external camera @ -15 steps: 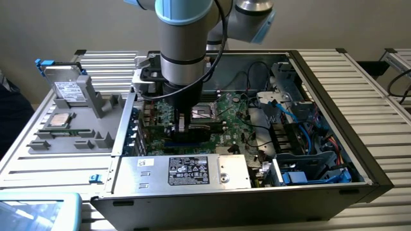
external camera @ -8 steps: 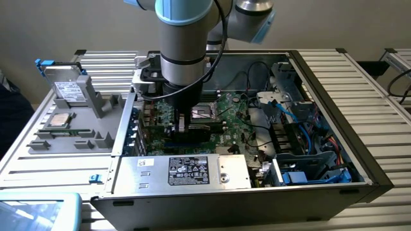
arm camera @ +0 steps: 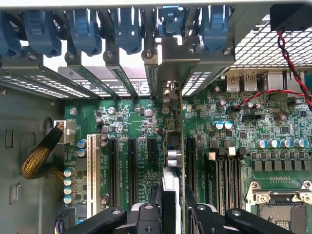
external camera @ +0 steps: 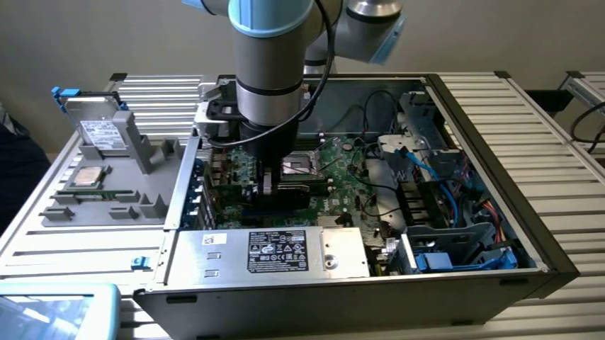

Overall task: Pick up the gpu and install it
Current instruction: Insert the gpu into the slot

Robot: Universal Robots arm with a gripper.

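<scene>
Gripper [arm camera: 170,217] clenched on gpu [arm camera: 171,180], card edge-on by motherboard [arm camera: 131,126] slots. Judged light, stiff, fragile; grip best at bare board edges, clear of components and connector.

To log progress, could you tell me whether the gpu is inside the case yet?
Inside: the gripper holds the gpu on edge over the motherboard slots.

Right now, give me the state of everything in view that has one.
computer case: open, insides exposed.
gpu: upright on edge, held over the motherboard slots; seating unclear.
gripper: shut on the gpu.
hard drive: standing on edge in the gray tray, outside the case.
</scene>
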